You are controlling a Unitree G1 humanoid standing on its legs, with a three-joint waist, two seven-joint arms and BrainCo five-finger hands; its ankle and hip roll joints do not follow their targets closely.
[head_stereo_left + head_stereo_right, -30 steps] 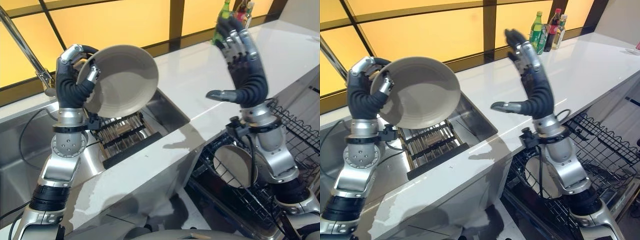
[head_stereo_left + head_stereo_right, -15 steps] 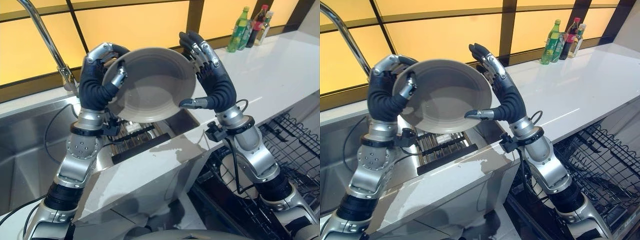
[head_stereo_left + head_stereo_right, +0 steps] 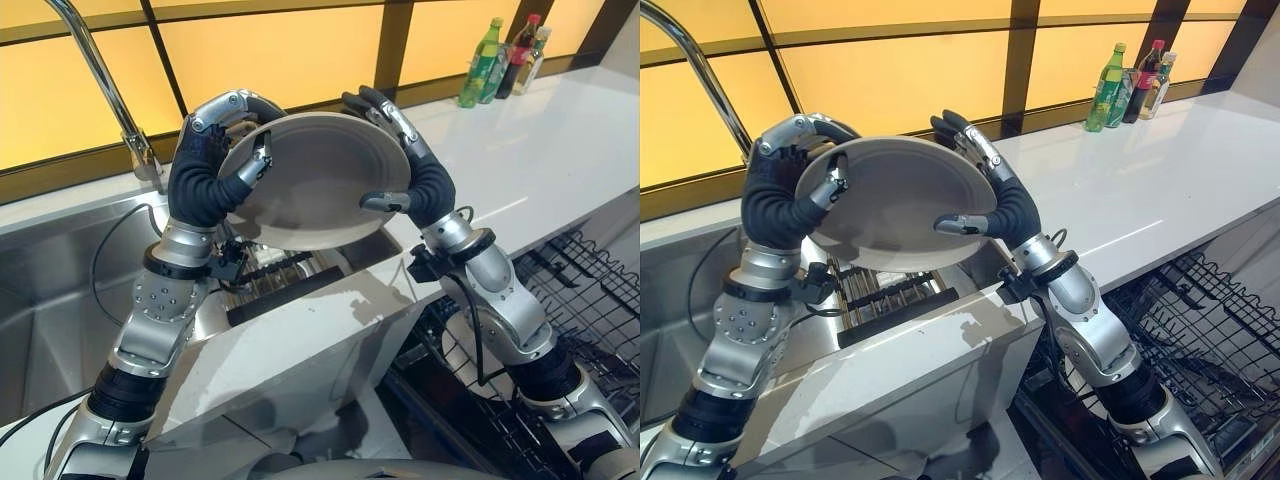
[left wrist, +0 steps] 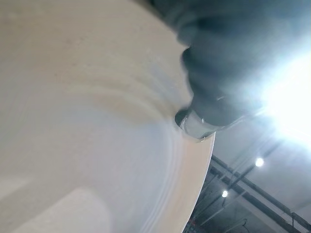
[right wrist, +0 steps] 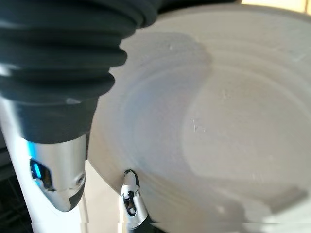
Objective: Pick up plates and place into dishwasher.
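A round beige plate is held up over the sink, tilted with its inner face towards me. My left hand is curled round its left rim, thumb on the front. My right hand is open around the right rim, with its fingers behind the plate and its thumb in front. The plate shows close up in the right wrist view, with the thumb tip on its rim. Another plate stands in the black wire dishwasher rack at the lower right, below the counter.
The steel sink lies at the left, with a dark drying rack in it under the held plate. A curved faucet rises at the back left. Several bottles stand at the far end of the white counter.
My right hand came leftwards from open air to the plate and is now open around the right rim. The plate now lies flatter. The camera has shifted.
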